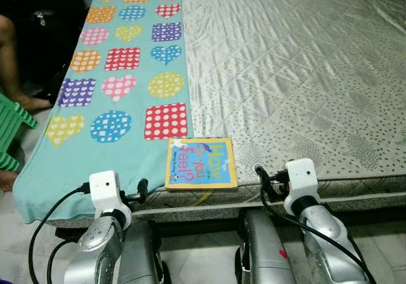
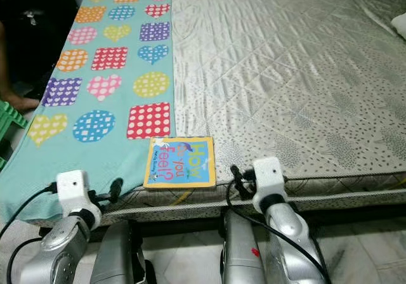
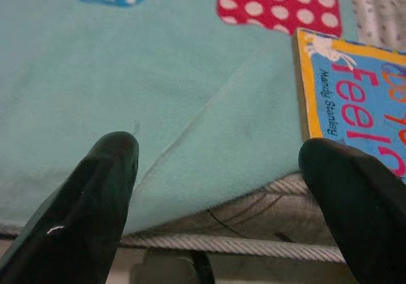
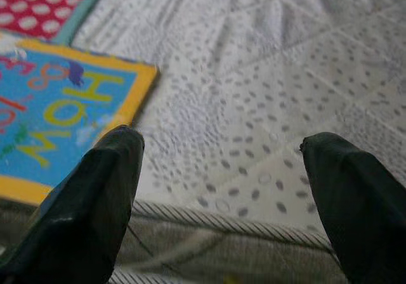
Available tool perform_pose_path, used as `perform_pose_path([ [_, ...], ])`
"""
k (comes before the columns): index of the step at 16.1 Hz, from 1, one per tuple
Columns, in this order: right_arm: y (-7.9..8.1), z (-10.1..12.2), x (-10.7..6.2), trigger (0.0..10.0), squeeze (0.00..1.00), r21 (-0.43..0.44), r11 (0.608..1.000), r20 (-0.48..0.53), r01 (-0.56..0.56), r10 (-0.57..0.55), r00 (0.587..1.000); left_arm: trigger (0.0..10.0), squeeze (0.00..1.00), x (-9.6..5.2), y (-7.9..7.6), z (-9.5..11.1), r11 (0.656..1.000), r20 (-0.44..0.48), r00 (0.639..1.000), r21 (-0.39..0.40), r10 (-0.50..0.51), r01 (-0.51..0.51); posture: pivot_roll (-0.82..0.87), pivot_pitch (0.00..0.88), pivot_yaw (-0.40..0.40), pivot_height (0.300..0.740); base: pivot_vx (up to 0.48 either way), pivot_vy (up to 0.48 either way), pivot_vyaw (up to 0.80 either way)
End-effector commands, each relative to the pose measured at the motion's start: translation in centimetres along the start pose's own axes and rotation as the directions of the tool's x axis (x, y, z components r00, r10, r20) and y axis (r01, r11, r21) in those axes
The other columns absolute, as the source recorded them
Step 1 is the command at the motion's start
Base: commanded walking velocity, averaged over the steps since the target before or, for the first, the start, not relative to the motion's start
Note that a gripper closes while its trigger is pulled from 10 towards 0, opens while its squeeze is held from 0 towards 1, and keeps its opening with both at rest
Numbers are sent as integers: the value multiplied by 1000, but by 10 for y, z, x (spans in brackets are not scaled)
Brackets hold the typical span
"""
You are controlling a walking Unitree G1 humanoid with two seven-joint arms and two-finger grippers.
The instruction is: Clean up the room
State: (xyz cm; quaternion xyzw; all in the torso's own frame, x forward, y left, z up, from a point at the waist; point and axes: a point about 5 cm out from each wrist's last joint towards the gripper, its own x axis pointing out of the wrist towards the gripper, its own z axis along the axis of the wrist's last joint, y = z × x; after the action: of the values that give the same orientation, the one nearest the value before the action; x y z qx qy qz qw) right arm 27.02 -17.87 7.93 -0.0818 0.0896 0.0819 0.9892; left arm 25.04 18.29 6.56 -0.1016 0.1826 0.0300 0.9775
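Observation:
A picture book point(image 1: 200, 163) with a blue cover and yellow border, titled "How do you feel?", lies flat at the front edge of the bed, half on the teal blanket point(image 1: 120, 75) and half on the grey quilted mattress point(image 1: 298, 75). My left gripper point(image 3: 219, 151) is open just in front of the bed edge, to the left of the book point(image 3: 361, 100), over the blanket's hem. My right gripper point(image 4: 222, 148) is open to the right of the book point(image 4: 57, 119), at the mattress edge. Neither holds anything.
The blanket has dotted hearts, squares and circles. A person's leg and bare foot point(image 1: 32, 102) are beside the bed on the left, next to a green plastic stool point(image 1: 9, 129). A white object point(image 2: 399, 24) shows at the far right of the bed.

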Motion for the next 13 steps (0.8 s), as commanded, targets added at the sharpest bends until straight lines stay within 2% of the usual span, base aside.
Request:
perform_pose_path([
  [1, -9, 2, -5, 10000, 0, -3, 1000, 6, 22, -22, 1000, 10000, 0, -1, 7, -2, 1000, -10, 1000, 0, 6, -6, -166, 212, 23, 563, 0, 0, 0],
  [6, -40, -3, -19, 10000, 0, -71, 994, -31, 79, -81, 996, 10000, 0, 10, 12, 11, 996, 47, 999, 86, -6, 2, -207, 248, -10, 563, 0, 0, 0],
  [10, -46, -3, -26, 10000, 0, -82, 992, -35, 94, -97, 995, 10000, 0, 16, 5, 14, 996, 64, 998, 84, -17, 12, -233, 272, -17, 563, 0, 0, 0],
  [11, -50, -4, -35, 10000, 0, -90, 990, -41, 105, -109, 993, 10000, 0, 19, 0, 16, 996, 79, 996, 84, -33, 26, -240, 290, -23, 563, 0, 0, 0],
  [13, -53, -6, -41, 10000, 0, -98, 989, -54, 115, -121, 991, 10000, 0, 23, -4, 16, 995, 83, 995, 87, -46, 39, -245, 304, -27, 563, 0, 0, 0],
])
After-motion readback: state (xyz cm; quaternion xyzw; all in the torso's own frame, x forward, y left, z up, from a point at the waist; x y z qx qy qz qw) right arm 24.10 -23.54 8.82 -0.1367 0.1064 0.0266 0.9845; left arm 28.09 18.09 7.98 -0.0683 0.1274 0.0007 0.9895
